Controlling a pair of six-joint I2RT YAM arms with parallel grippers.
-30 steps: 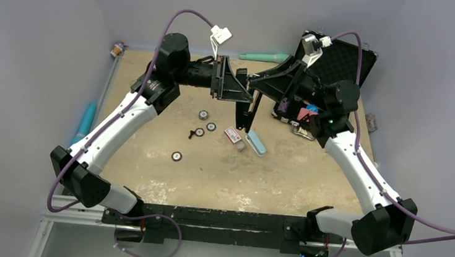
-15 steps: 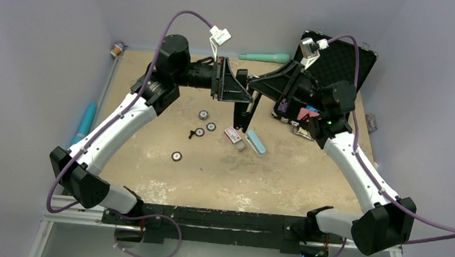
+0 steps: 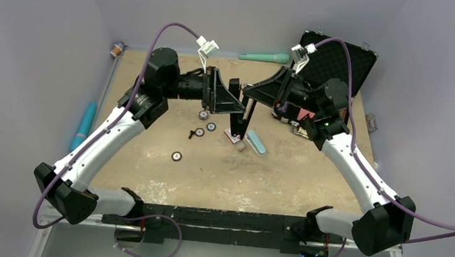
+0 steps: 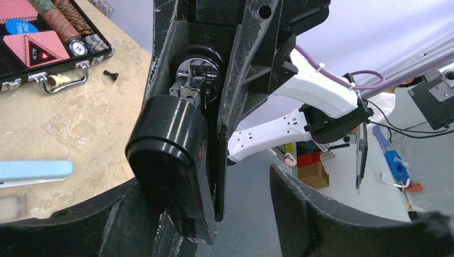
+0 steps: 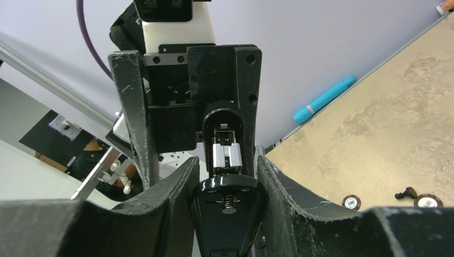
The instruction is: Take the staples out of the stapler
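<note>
The black stapler [image 3: 242, 121] hangs upright above the middle of the table. My right gripper [image 3: 256, 97] is shut on it: in the right wrist view its glossy black body [image 5: 230, 210] fills the gap between my fingers, with the chrome magazine [image 5: 225, 155] showing above. My left gripper [image 3: 235, 99] stands open beside the stapler. In the left wrist view the stapler [image 4: 171, 155] lies against the left finger [image 4: 107, 225], with a wide gap to the other finger [image 4: 321, 214]. I cannot make out any staples.
Below the stapler lie a pink-and-white box [image 3: 233, 135] and a light-blue bar [image 3: 257, 142]. Round chips [image 3: 203, 114] and a small black screw [image 3: 193, 133] sit to the left. An open black case [image 3: 338, 58] stands at the back right, and a teal pen [image 3: 263, 57] at the back edge.
My left gripper has opened and let go of the stapler, its arm shifting only slightly to the left. The right gripper closed on the stapler and carried it slightly lower and left.
</note>
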